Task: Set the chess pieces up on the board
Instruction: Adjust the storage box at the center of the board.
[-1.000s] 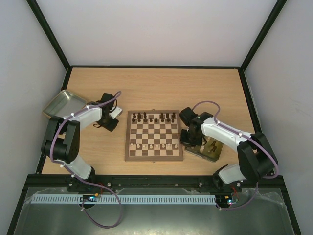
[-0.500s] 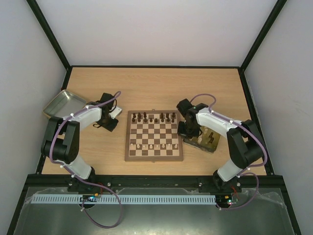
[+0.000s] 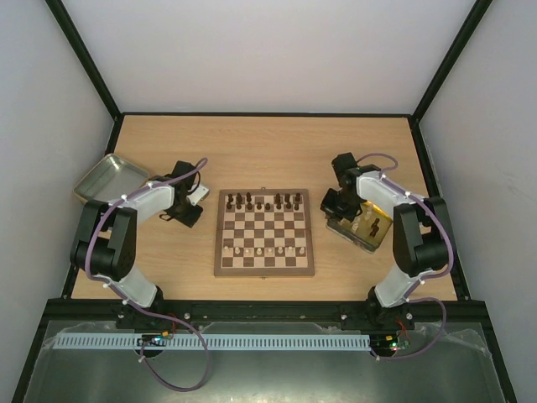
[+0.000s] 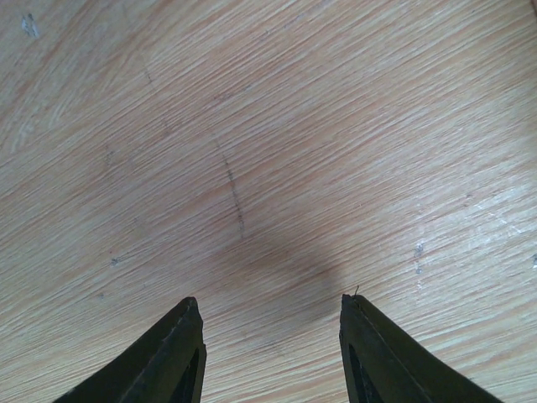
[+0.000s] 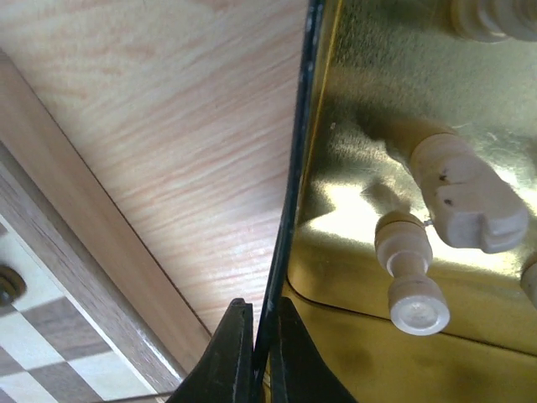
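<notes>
The board (image 3: pixel 265 270) lies mid-table, with dark chess pieces (image 3: pixel 262 201) along its far rows and pale ones (image 3: pixel 267 251) along the near row. Right of it sits a gold tray (image 3: pixel 375 238) holding loose pieces. My right gripper (image 3: pixel 333 210) (image 5: pixel 260 306) is shut on that tray's thin left rim (image 5: pixel 294 168). In the right wrist view a pale pawn (image 5: pixel 411 281) and a bigger pale piece (image 5: pixel 470 197) lie inside the tray. The board's corner (image 5: pixel 50 336) shows at the lower left. My left gripper (image 3: pixel 183 216) (image 4: pixel 268 306) hangs open over bare wood, left of the board.
A silver tray (image 3: pixel 107 176) leans at the table's far left edge. Black frame posts and white walls enclose the wooden table (image 3: pixel 268 151).
My right arm has swung away from the board toward the far right, and the gold tray has moved with it. The left arm has not moved.
</notes>
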`<state>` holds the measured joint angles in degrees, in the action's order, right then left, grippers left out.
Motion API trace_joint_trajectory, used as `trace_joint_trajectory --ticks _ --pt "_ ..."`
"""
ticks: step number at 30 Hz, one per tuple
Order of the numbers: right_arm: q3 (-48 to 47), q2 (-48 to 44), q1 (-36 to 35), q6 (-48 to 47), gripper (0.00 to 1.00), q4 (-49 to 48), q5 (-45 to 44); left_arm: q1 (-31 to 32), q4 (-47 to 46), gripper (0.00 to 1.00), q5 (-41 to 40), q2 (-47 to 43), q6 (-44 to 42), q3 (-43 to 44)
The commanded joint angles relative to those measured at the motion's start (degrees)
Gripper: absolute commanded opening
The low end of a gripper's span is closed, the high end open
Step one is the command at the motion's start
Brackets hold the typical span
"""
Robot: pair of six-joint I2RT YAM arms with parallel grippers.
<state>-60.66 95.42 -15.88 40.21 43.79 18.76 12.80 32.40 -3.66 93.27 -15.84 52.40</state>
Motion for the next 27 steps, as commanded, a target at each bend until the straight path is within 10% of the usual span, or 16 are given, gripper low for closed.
trace_joint_trajectory --ticks 1,18,21,27 --pt "-0.6 3.7 2.4 4.8 0.02 -5.0 2.2 -0.4 0.4 0.47 -0.2 -0.5 0.8 0.3" --pt "-8.9 11.7 12.2 26.7 0.02 -16.2 7.7 -0.4 0.4 0.47 0.3 0.3 1.6 0.5" --pt "-11.7 12.2 12.5 28.7 0.22 -17.3 8.7 -0.4 0.3 0.47 0.1 0.1 1.5 0.4" --pt "-20.3 12.4 12.6 25.8 0.27 -12.0 9.2 -0.4 0.1 0.47 -0.1 -0.1 1.5 0.0"
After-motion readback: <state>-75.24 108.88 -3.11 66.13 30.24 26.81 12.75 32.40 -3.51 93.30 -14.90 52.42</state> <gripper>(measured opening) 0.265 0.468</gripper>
